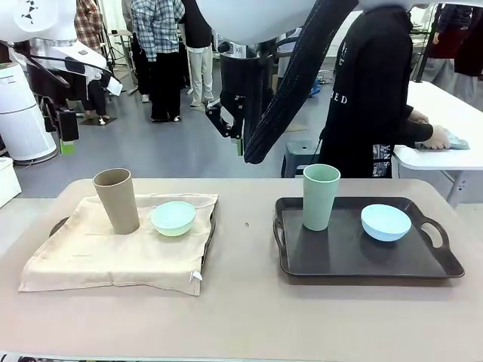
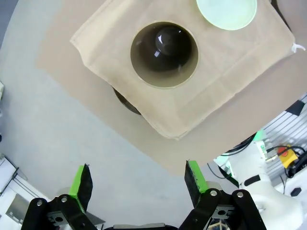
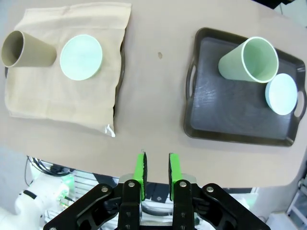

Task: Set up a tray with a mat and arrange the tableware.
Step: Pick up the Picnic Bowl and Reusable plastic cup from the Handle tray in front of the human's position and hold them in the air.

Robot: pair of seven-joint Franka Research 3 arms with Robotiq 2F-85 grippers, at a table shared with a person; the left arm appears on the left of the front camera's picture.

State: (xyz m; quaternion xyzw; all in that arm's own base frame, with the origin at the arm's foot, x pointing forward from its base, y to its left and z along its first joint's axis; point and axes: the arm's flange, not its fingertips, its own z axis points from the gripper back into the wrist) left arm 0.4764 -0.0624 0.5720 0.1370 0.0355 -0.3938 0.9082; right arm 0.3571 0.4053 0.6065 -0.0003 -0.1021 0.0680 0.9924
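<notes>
Grey floor [image 1: 166, 143]; white table [image 1: 453, 113] far right; people [image 1: 162, 53] standing behind; white appliance [image 1: 19, 113] far left.

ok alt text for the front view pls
On a tan table, a beige cloth mat draped over a dark tray holds a tall tan cup and mint green bowl; to its right, a bare black tray holds a tall pale green cup and light blue bowl.

Two cups [image 1: 115, 200], [image 1: 320, 196]; two bowls [image 1: 173, 218], [image 1: 386, 222]; two trays [image 1: 445, 264], [image 1: 54, 225]; one mat [image 1: 90, 256].
</notes>
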